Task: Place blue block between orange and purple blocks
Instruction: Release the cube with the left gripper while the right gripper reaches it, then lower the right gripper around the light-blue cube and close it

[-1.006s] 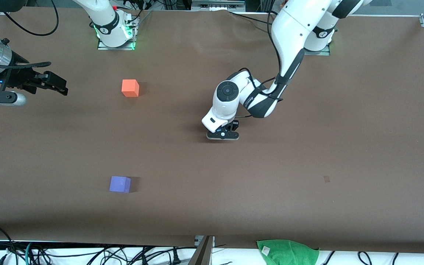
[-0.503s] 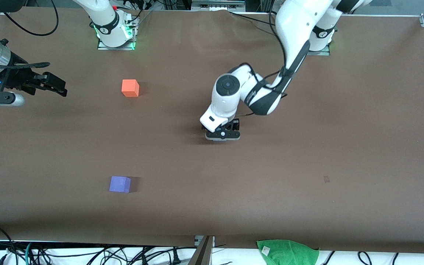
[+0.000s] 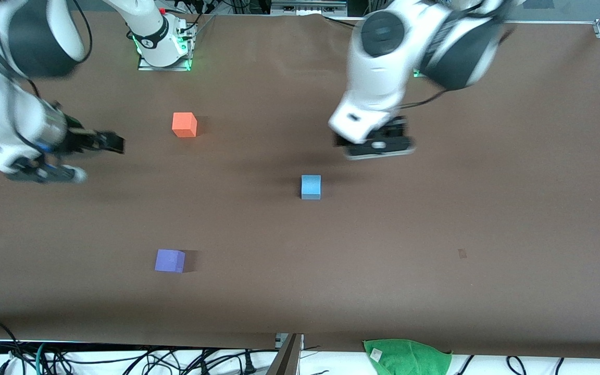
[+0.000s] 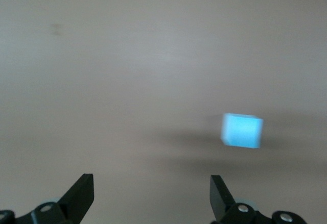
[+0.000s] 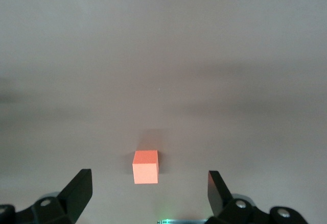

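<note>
Newly released sky-blue blue block [image 3: 311, 186]

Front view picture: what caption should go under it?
Blue block sits alone; orange block and purple block wait apart.

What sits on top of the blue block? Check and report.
Nothing. The blue block sits alone on the brown table, top face bare. The left gripper, open, is up and aside, not over it. Its underside can't be seen.
</note>
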You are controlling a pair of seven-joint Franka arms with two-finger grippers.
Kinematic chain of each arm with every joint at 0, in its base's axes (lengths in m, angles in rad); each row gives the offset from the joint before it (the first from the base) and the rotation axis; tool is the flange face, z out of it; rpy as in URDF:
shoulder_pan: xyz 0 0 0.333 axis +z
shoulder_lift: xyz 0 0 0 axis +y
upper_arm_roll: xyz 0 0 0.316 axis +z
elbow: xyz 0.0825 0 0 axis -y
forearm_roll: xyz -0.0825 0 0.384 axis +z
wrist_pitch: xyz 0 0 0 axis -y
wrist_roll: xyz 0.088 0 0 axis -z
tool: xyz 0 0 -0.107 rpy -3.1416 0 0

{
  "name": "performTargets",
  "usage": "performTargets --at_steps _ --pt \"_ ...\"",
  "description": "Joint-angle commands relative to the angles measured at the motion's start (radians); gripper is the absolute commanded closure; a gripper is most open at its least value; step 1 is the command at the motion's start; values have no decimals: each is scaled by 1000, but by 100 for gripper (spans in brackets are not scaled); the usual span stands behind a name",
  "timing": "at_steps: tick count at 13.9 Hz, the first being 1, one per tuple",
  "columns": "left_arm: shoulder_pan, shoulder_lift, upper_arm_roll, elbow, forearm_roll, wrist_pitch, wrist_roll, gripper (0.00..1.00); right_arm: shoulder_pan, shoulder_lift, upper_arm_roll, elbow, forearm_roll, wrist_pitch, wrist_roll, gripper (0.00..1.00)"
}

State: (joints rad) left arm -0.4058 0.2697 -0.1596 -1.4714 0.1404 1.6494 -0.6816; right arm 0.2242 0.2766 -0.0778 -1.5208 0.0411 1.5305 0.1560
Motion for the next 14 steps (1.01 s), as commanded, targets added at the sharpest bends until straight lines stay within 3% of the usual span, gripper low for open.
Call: performTargets --at_steps 1,3,6,9,10,12,13,14 --pt "209 -24 -12 71 -34 -167 271 0 17 68 3 27 77 37 -10 0" --pt "347 -26 -14 80 -68 -183 472 0 36 136 10 24 222 155 -4 0" --pt "478 -23 -17 68 -99 -187 647 0 205 237 10 25 238 414 57 0" --pt "473 -35 -8 47 -94 -200 660 0 378 334 9 33 234 626 265 0" --pt "460 -99 -3 -17 -102 -136 660 0 412 367 9 34 229 675 340 0" --pt "379 -308 93 -335 -111 238 637 0 495 418 9 36 230 793 416 0" --pt "371 -399 103 -443 -110 377 637 0 520 426 7 34 223 821 478 0" --pt "374 -441 103 -472 -110 371 636 0 537 426 7 34 208 824 506 0"
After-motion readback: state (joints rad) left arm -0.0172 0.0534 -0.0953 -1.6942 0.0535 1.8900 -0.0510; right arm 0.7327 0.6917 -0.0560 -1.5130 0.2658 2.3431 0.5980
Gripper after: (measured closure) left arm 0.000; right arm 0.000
